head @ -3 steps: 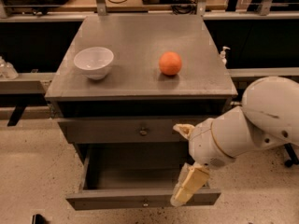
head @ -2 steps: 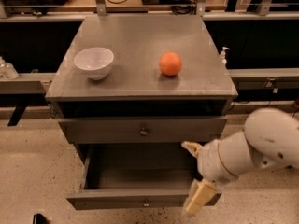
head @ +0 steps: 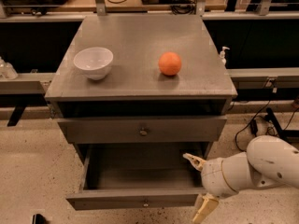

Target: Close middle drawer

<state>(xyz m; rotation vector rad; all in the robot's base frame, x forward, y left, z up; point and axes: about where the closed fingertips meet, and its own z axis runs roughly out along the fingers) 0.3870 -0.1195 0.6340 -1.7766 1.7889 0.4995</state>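
Standing pulled well out of the grey metal cabinet point(head: 140, 73), the middle drawer point(head: 117, 202), a shallow grey box with a small round knob, gapes below the cabinet's shut upper drawer point(head: 103, 130). The gripper point(head: 198, 185) hovers at the cabinet's lower right, tan fingers point(head: 194, 160) spread, holding nothing. A white bowl point(head: 93, 62) and a round orange object point(head: 170, 63) sit on the cabinet's top.

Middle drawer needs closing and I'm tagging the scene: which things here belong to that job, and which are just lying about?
Job: middle drawer, pulled open; hand, open, by the drawer's right front corner.
Lying about: white bowl and orange on the cabinet top; closed top drawer.
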